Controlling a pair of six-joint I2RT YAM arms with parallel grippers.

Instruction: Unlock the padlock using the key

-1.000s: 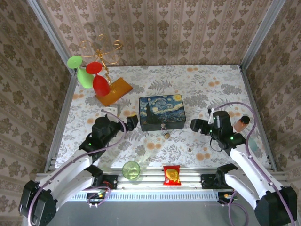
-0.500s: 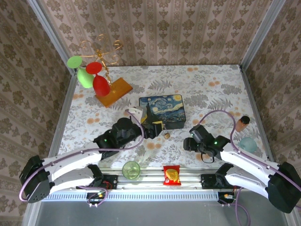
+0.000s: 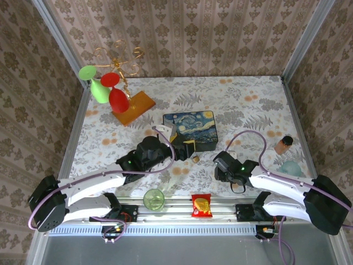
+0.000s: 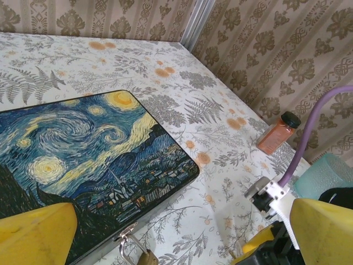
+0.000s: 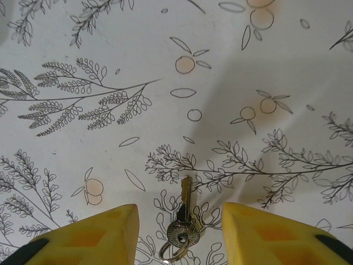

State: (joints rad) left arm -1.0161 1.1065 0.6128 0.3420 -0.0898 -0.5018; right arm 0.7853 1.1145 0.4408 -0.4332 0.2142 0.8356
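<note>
The painted box (image 3: 191,130) sits mid-table, and the small brass padlock (image 3: 195,159) hangs from its front clasp. In the left wrist view the padlock (image 4: 144,257) and its thin shackle show at the bottom edge, below the box (image 4: 83,149). My left gripper (image 3: 187,148) (image 4: 182,234) is open, just left of and behind the padlock, not touching it. The key (image 5: 185,216) lies flat on the tablecloth with a small ring on its head. My right gripper (image 5: 179,234) (image 3: 222,168) stands over it, a yellow finger (image 5: 94,237) on each side, with gaps to the key.
An orange bottle (image 3: 284,144) (image 4: 276,134) and a teal cup stand at the right. A green cup (image 3: 154,199) and a snack packet (image 3: 202,205) lie at the near edge. A stand with red and green glasses (image 3: 113,91) is back left.
My left arm reached right to the box front beside the padlock. My right arm swung down and left over the key, and its jaws narrowed around it.
</note>
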